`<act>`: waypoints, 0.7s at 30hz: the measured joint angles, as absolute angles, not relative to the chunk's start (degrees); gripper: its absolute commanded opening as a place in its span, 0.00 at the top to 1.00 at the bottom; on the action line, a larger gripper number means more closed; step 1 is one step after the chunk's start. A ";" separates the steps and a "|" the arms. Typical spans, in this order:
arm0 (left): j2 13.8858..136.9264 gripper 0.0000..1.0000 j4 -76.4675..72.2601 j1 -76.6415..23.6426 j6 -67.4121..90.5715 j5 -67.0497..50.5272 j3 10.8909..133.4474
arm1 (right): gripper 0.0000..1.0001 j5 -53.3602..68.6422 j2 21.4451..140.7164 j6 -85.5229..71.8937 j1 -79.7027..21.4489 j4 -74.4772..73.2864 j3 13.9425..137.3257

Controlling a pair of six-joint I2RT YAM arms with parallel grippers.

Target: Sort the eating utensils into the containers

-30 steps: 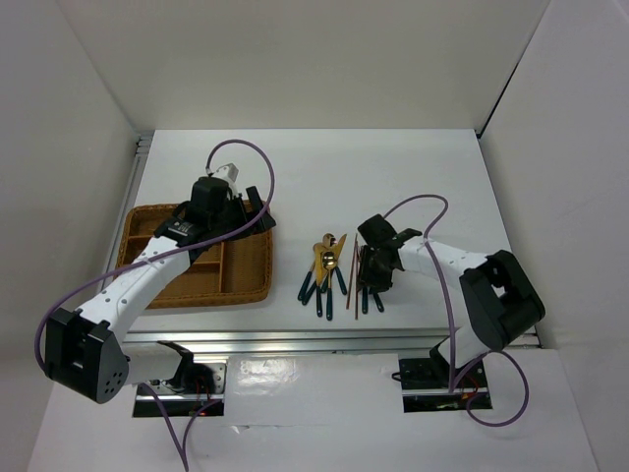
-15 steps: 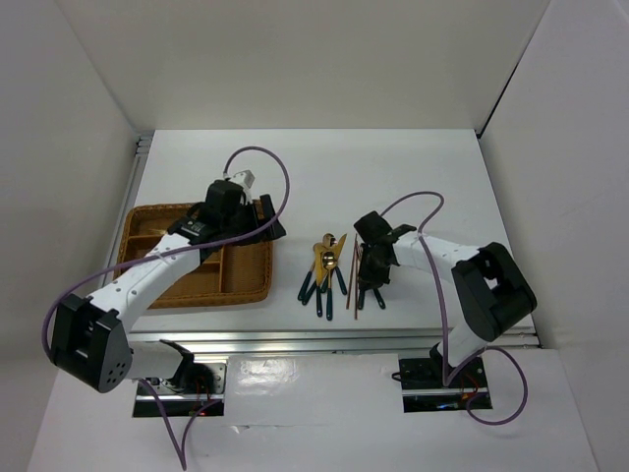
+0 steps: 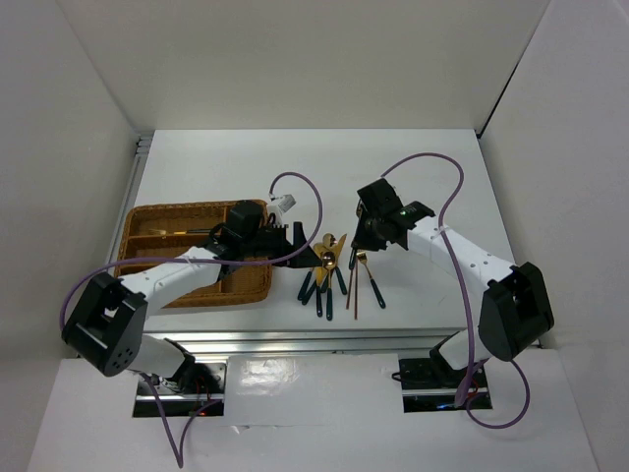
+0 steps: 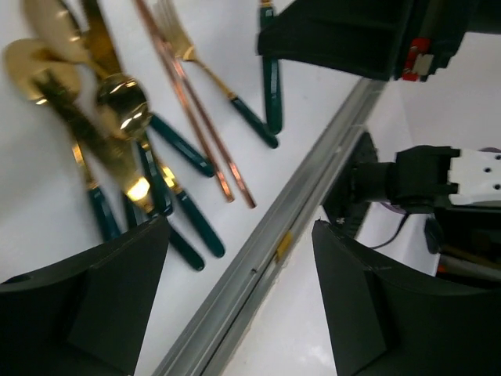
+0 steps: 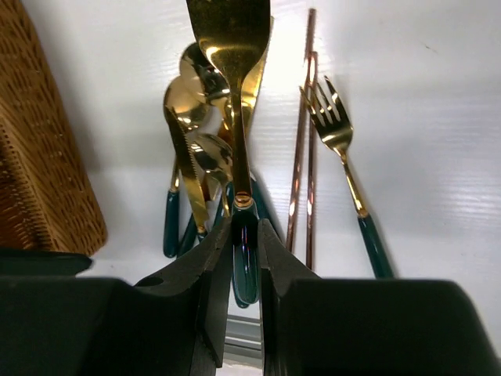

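A pile of gold-headed, teal-handled utensils (image 3: 326, 267) lies on the white table right of the woven tray (image 3: 197, 206). Two reddish chopsticks (image 3: 352, 287) and a fork (image 3: 370, 280) lie beside the pile. My right gripper (image 3: 371, 234) is above them, shut on the teal handle of one utensil (image 5: 245, 262), whose gold head (image 5: 228, 31) points away. My left gripper (image 3: 295, 241) hovers open and empty between the tray's right edge and the pile. In its wrist view the pile (image 4: 117, 117), chopsticks (image 4: 196, 110) and fork (image 4: 215, 78) lie ahead of the open gripper (image 4: 239, 290).
The tray holds at least one gold utensil (image 3: 167, 234) in a left compartment. Its wicker wall (image 5: 39, 157) shows left of the pile in the right wrist view. The table's metal front rail (image 4: 258, 258) runs close to the utensils. White walls enclose the table.
My left gripper has swung right from over the tray to beside the pile. My right gripper has risen off the table, carrying one utensil and leaving the fork and chopsticks exposed.
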State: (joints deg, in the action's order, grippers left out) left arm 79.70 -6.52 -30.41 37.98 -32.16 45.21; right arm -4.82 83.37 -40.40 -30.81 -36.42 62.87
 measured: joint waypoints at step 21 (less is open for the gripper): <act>99.09 0.37 -25.78 -39.83 48.10 -30.57 52.23 | 0.86 -0.05 82.19 -41.43 -32.29 -31.94 62.28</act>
State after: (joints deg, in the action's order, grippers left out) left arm 99.09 -25.78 -39.83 48.10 -30.57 52.23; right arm -0.05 82.19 -41.43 -32.29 -31.94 62.28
